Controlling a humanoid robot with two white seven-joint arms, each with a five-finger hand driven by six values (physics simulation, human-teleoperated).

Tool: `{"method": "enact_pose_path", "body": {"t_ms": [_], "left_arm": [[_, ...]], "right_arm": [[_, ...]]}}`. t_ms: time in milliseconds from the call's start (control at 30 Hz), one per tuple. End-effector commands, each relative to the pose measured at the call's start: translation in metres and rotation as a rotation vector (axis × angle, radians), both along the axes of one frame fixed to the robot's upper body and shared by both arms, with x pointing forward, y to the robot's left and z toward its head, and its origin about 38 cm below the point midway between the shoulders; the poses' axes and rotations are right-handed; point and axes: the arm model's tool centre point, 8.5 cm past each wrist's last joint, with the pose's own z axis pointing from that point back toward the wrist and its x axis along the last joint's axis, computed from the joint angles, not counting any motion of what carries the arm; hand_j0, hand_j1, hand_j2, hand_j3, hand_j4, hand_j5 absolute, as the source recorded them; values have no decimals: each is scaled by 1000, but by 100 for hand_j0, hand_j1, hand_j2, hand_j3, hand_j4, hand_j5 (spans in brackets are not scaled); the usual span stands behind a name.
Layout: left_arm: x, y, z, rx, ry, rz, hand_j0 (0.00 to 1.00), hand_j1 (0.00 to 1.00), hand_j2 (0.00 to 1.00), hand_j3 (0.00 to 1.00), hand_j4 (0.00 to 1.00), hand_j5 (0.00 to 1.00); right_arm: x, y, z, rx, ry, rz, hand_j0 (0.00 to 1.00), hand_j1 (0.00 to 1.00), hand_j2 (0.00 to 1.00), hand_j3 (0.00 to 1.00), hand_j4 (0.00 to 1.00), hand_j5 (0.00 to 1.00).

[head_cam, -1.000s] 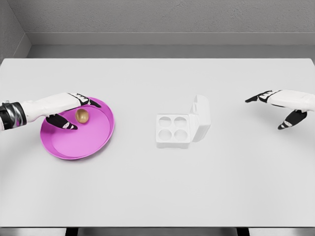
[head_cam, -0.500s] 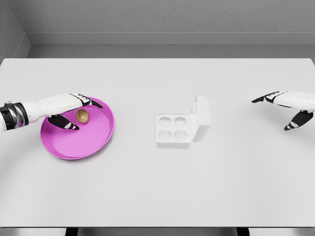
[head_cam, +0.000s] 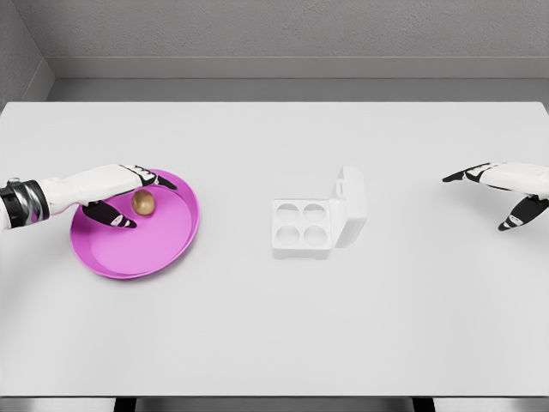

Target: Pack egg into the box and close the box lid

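Head view: a white table (head_cam: pixel 274 335) is being shown filling most of the frame, with a grey wall along the top. At the left of the frame a magenta plate (head_cam: pixel 129 253) is being seen lying flat on the table. A brown egg (head_cam: pixel 142 202) is being seen resting in the upper part of the plate, not in the box. The left hand (head_cam: pixel 120 193) is being reached in from the left edge over the plate's upper rim; its fingers (head_cam: pixel 159 178) are being held spread above the egg and the thumb below-left of it, so the egg is being bracketed between them. Whether the egg is being touched cannot be told; nothing is being clearly gripped.

Near the middle of the frame, slightly right, the white box (head_cam: pixel 302 228) is being seen with four round cups, all empty. Its lid (head_cam: pixel 350 206) is being held up on the right side, tilted open, not closed.

At the right edge, the right hand (head_cam: pixel 506 184) is being held above the table, well apart from the box, with fingers extended and thumb down, nothing being held in it.
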Motion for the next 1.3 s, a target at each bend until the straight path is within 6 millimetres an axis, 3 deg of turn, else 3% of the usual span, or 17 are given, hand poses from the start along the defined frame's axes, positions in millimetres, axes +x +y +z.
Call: {"method": "enact_pose_path", "body": {"t_ms": [0, 67, 167, 300, 933, 1267], "left_arm": [[0, 1, 1, -7, 1, 6, 88, 88, 88, 88, 88, 88], [0, 1, 0, -7, 2, 7, 80, 80, 80, 80, 80, 80], [0, 2, 1, -6, 1, 6, 62, 62, 62, 62, 62, 62], [0, 5, 1, 0, 2, 10, 54, 54, 54, 54, 54, 54], [-3, 3, -3, 1, 10, 4, 38, 38, 38, 38, 38, 38], [-5, -14, 14, -26, -37, -46, 39, 39, 39, 39, 39, 39]], "right_arm": [[0, 0, 1, 5, -1, -4, 100, 100, 100, 100, 100, 100], [0, 0, 1, 5, -1, -4, 100, 100, 100, 100, 100, 100], [0, 0, 1, 5, -1, -4, 100, 100, 100, 100, 100, 100], [0, -1, 0, 2, 1, -5, 100, 100, 100, 100, 100, 100], [-1, -2, 1, 0, 0, -5, 100, 100, 100, 100, 100, 100], [-1, -2, 1, 0, 0, -5, 100, 100, 100, 100, 100, 100]]}}
